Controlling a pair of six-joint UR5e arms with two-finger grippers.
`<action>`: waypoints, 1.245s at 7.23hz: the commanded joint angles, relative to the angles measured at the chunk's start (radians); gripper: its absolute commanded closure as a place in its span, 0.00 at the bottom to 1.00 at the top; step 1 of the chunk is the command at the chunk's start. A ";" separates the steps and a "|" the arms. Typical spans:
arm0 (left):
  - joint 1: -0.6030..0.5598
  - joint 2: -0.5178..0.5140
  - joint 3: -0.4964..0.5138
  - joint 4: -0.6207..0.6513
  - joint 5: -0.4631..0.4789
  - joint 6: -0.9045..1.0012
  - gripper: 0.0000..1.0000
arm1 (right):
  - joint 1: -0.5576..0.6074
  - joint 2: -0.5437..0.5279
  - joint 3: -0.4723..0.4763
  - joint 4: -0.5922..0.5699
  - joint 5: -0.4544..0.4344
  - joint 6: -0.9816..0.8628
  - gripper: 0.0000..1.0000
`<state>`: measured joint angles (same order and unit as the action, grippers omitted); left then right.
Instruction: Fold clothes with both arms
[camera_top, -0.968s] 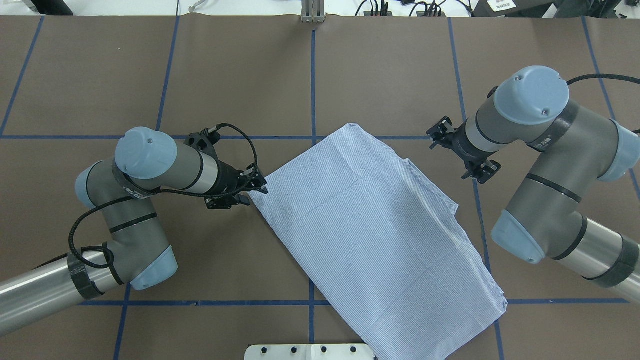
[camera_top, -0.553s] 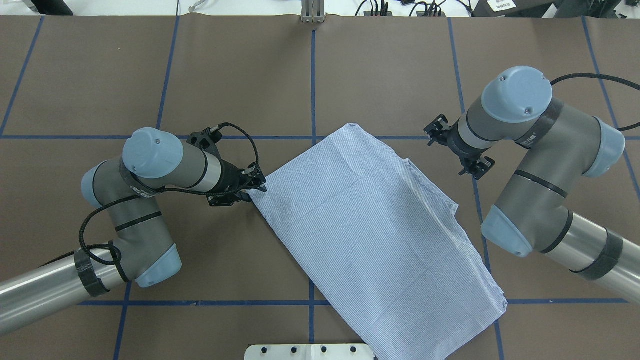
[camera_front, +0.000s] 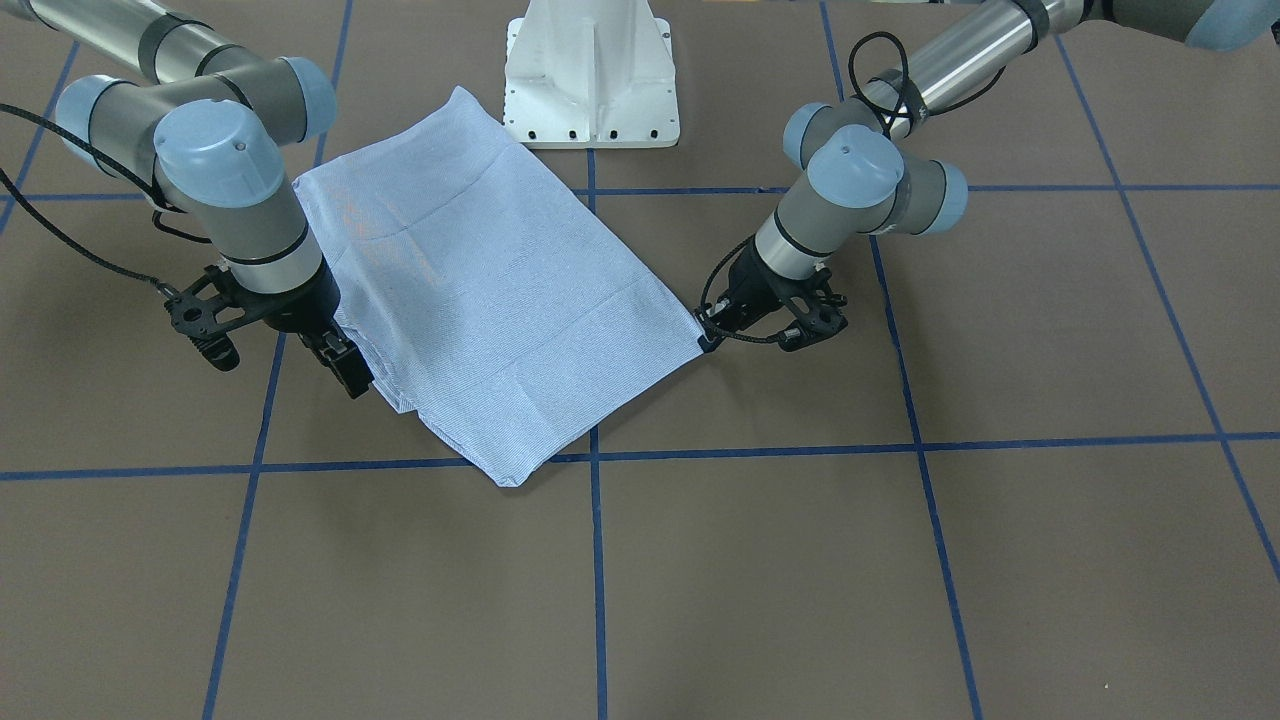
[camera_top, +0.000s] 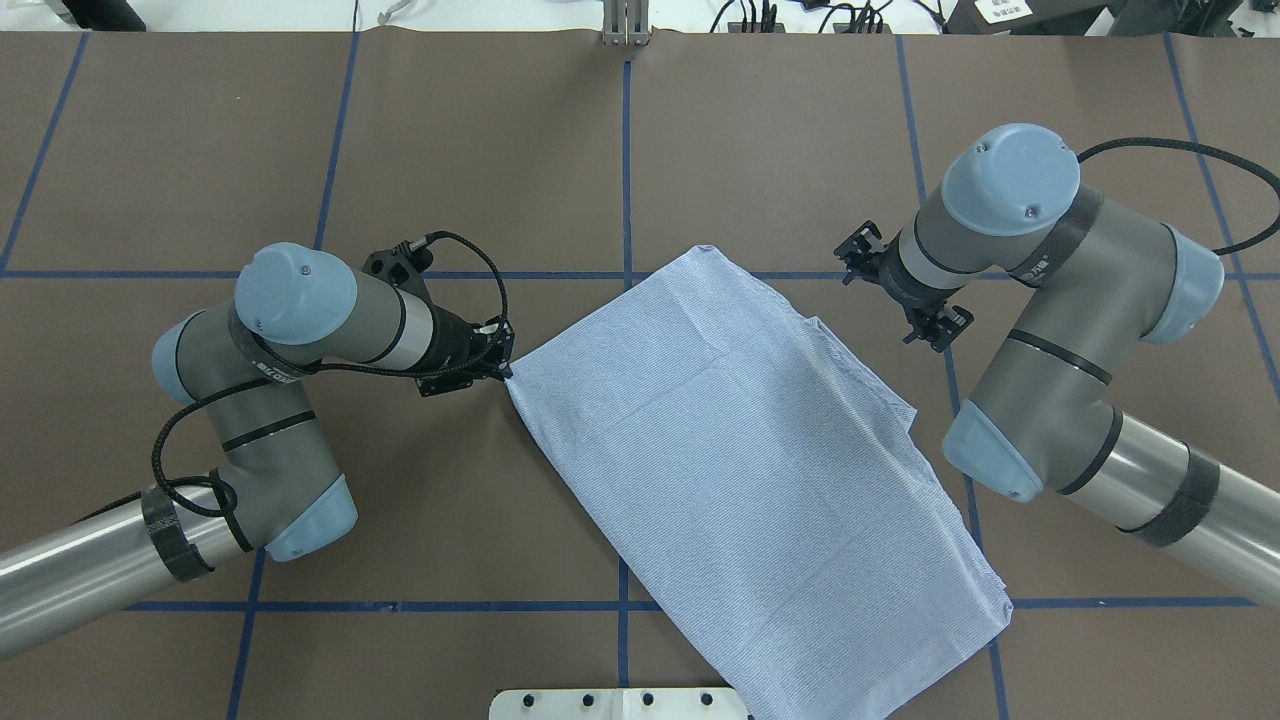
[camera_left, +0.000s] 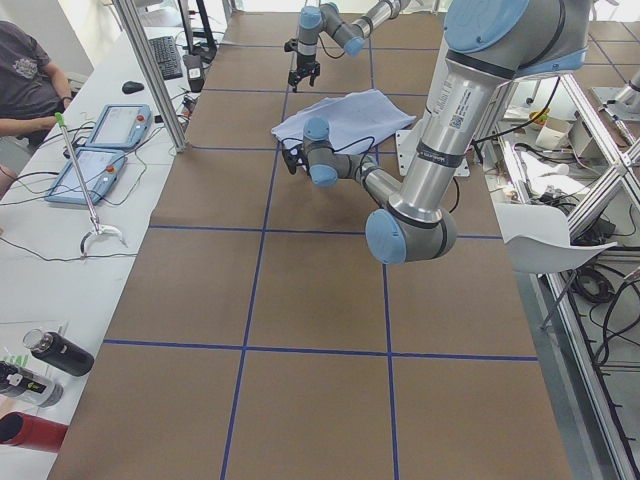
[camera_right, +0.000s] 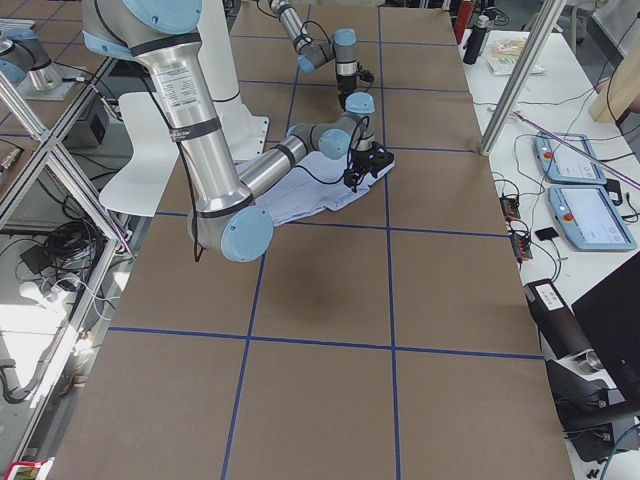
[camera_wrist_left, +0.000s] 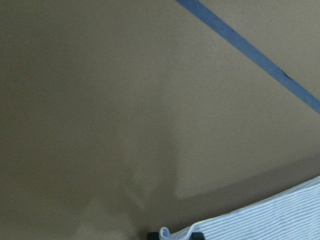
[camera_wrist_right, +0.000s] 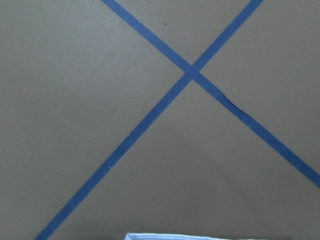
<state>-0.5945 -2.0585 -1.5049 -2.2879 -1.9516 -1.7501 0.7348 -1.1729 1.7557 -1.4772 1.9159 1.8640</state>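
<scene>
Left hand (camera_top: 503, 368) is clenched on the shirt (camera_top: 740, 460), pinching its corner at 9 o'clock. The wrist view shows a little curl of the striped hem right at the fingertips. I think it grips there because this corner is a good start for carrying one side over the cloth.

Right hand (camera_front: 345, 372) hangs low at about 2 o'clock of the shirt, just beside the stepped edge. It is released and holds nothing (its own camera sees only a thin strip of hem). It seems placed for taking the opposite edge, so that the two can lift together.

The shirt lies flat on the desk (camera_top: 200, 150), already folded to a long band that slants from 12 to 5 o'clock across the middle. Its near end comes just beside the white base (camera_top: 620, 703), so room is small there. Toward 12 o'clock only brown desk and blue tape lines (camera_top: 626, 150) show, so a fold in that direction looks free.
</scene>
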 joint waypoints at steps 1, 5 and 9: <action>-0.059 -0.012 0.034 0.002 0.058 0.148 1.00 | 0.000 0.002 -0.005 -0.002 0.000 0.000 0.00; -0.221 -0.364 0.482 -0.068 0.127 0.335 1.00 | 0.000 0.004 0.002 0.002 0.003 0.001 0.00; -0.234 -0.466 0.669 -0.212 0.148 0.368 0.24 | -0.145 0.039 0.093 0.002 -0.102 0.136 0.00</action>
<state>-0.8235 -2.5151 -0.8499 -2.4698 -1.8007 -1.3881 0.6631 -1.1495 1.8248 -1.4757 1.8837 1.9282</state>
